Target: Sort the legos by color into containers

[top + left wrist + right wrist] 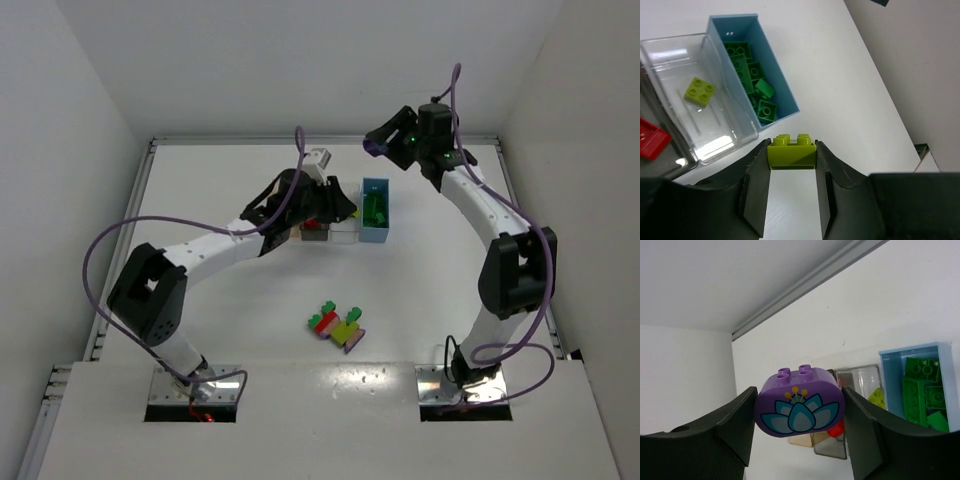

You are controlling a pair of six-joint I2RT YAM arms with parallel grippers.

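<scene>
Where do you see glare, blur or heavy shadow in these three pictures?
Left wrist: bright glare on the floor of the clear bin, lime brick sharp. Right wrist: purple flower brick crisp, blue bin behind slightly soft. Top view: even light, only faint shadows on the table.

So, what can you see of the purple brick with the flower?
The purple plastic brick with rounded ends looks glossy, with round studs on top and a printed blue lotus flower with yellow dots on its front. It is upright, in the air, pinched at both rounded ends by the right hand.
</scene>
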